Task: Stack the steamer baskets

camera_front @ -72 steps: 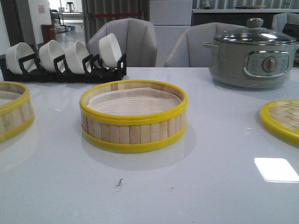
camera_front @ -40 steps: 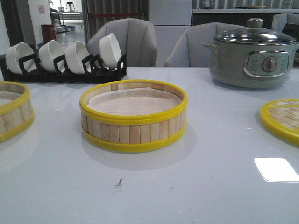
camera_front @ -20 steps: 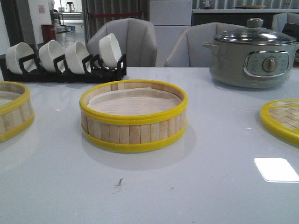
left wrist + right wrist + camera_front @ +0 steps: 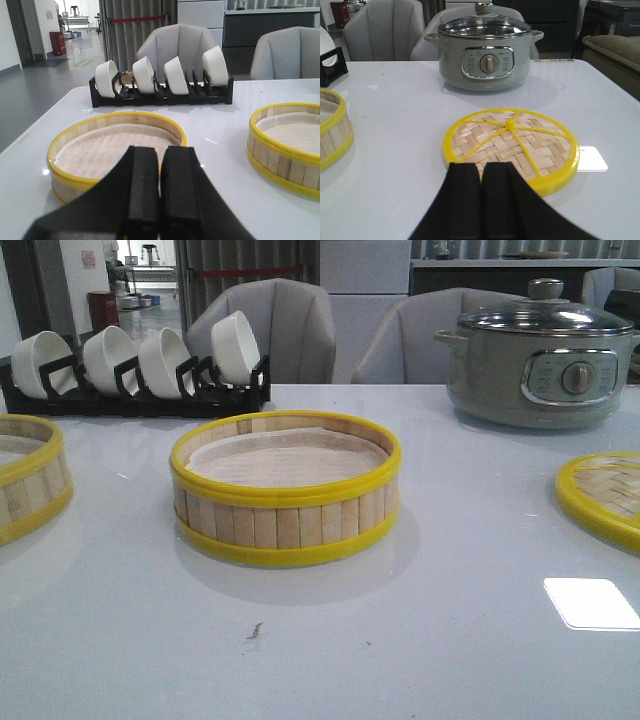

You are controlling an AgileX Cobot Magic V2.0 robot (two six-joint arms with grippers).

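Note:
One steamer basket (image 4: 286, 487) stands in the middle of the white table; it also shows in the left wrist view (image 4: 286, 142) and at the edge of the right wrist view (image 4: 332, 130). The second steamer basket (image 4: 30, 475) stands at the table's left edge and fills the left wrist view (image 4: 112, 145). My left gripper (image 4: 160, 150) is shut and empty, just before this basket's near rim. My right gripper (image 4: 481, 167) is shut and empty, just before the woven lid (image 4: 512, 142). Neither gripper shows in the front view.
A black rack with white bowls (image 4: 140, 365) stands at the back left. A grey electric pot with glass lid (image 4: 540, 355) stands at the back right. The flat woven lid (image 4: 605, 495) lies at the right edge. Grey chairs stand behind the table.

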